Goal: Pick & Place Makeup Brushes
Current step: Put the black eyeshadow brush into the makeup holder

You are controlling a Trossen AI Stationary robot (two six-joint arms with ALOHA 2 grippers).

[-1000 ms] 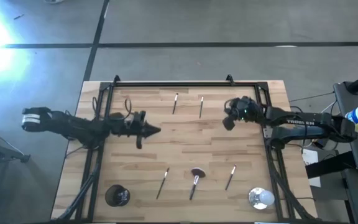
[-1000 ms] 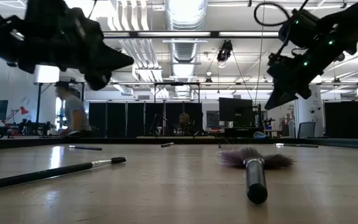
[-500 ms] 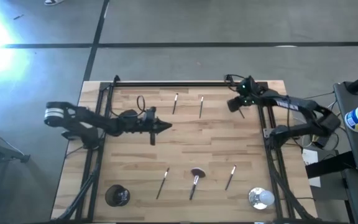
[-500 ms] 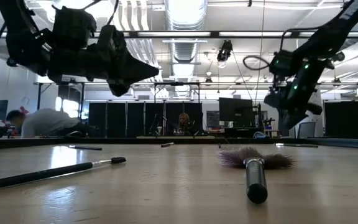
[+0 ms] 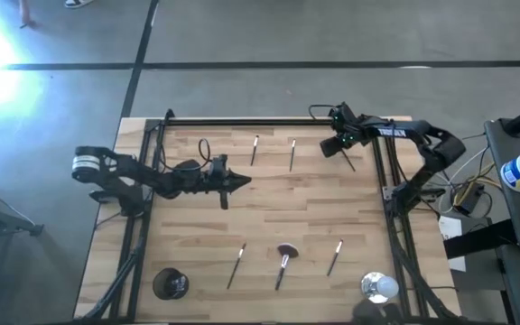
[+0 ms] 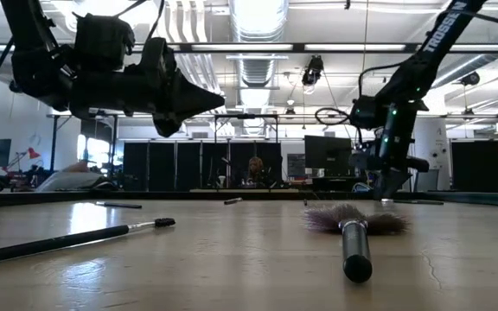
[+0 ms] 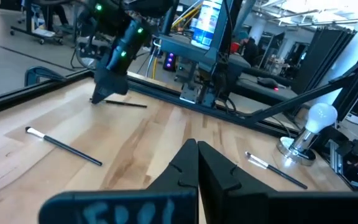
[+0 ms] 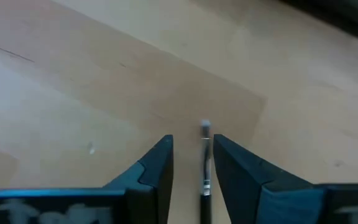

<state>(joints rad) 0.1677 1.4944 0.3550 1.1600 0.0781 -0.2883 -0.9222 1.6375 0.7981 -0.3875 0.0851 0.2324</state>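
Landmark: fluffy reddish-brown-headed makeup brush on pale wooden table. Thin dark-handled brushes flank it left and right. Round black pot far left; shiny silver-white bulb far right. Two more thin brushes lie well behind.

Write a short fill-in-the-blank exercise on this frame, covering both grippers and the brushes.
1. The right gripper has its fingers ___ around a thin brush on the table.
2. The left gripper has its fingers ___.
3. The fluffy-headed brush lies between two ___ brushes along the table's near edge.

Missing words: open; shut; thin
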